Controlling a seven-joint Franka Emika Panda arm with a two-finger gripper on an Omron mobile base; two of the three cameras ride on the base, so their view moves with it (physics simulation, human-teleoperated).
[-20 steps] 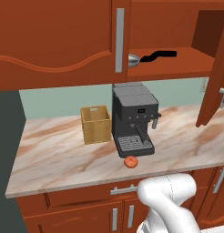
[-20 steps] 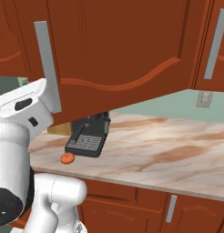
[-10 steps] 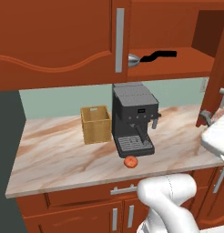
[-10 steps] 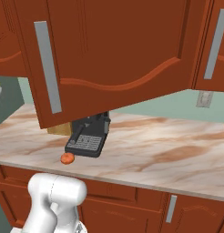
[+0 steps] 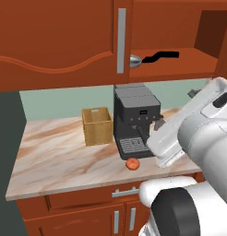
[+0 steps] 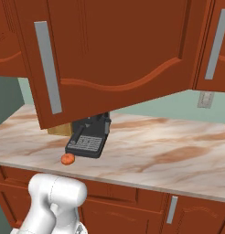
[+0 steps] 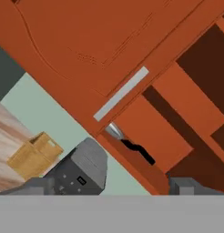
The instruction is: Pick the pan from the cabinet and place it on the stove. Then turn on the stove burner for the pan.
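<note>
— How's the light on your end?

— Even and flat, I'd say, with no glare anywhere. On my left base feed the countertop [image 5: 60,161] is bright, and the coffee machine [image 5: 134,122] throws no visible shadow. The open cabinet [image 5: 198,41] goes dim inside, darkest toward 1 o'clock.

— Sharpness?

— Soft throughout, a bit pixelated. My hand feed is the blurriest: the pan [image 7: 116,132] in it is a smeared pale patch, its handle a dark smudge. On the right base feed the cabinet door [image 6: 119,55] hides part of the backsplash. No bending at the edges that I can see.
</note>
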